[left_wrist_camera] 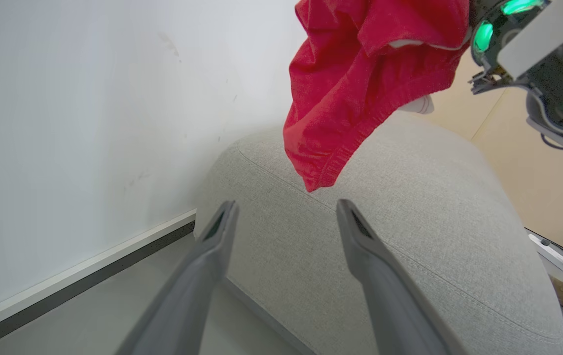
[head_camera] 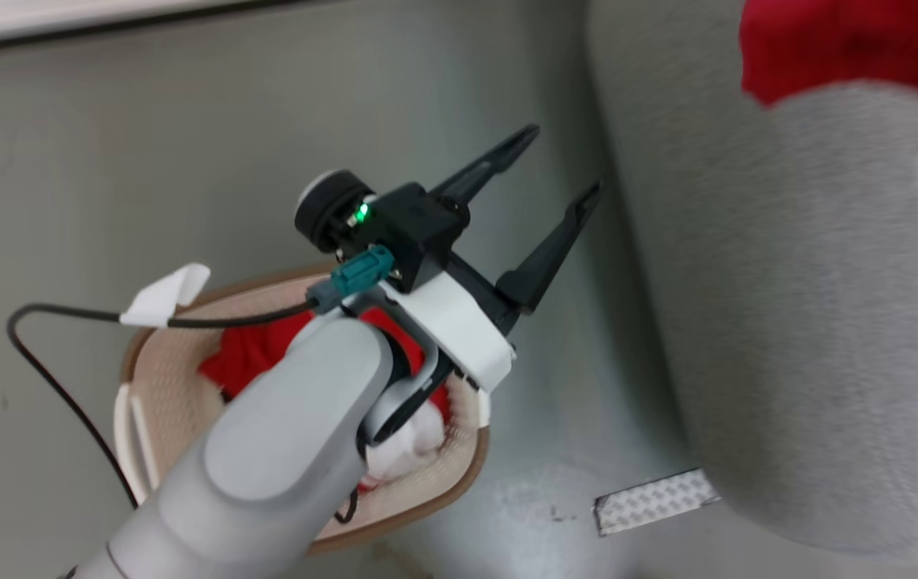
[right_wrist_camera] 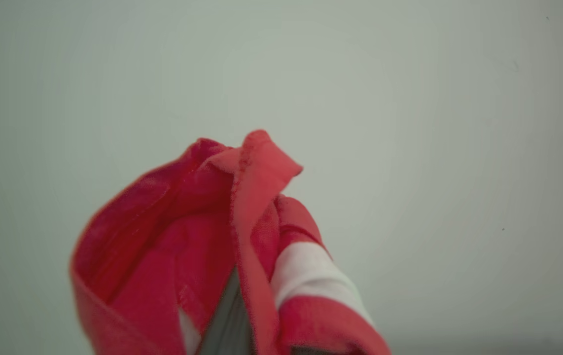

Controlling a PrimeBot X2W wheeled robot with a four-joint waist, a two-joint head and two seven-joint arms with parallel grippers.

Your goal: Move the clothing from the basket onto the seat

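The right pincer is clamped shut on a soft bright red fabric garment with a white band. It holds the cloth high so the loose hem hangs just above the large light grey upholstered seat, seemingly ready for release there. The left pincer gapes wide and empty, reaching out past the cream-white perforated plastic basket with a brown rim, where more red-and-white clothing lies.

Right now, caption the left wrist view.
Open left tool facing bright red fabric garment hanging over rounded light grey sofa.
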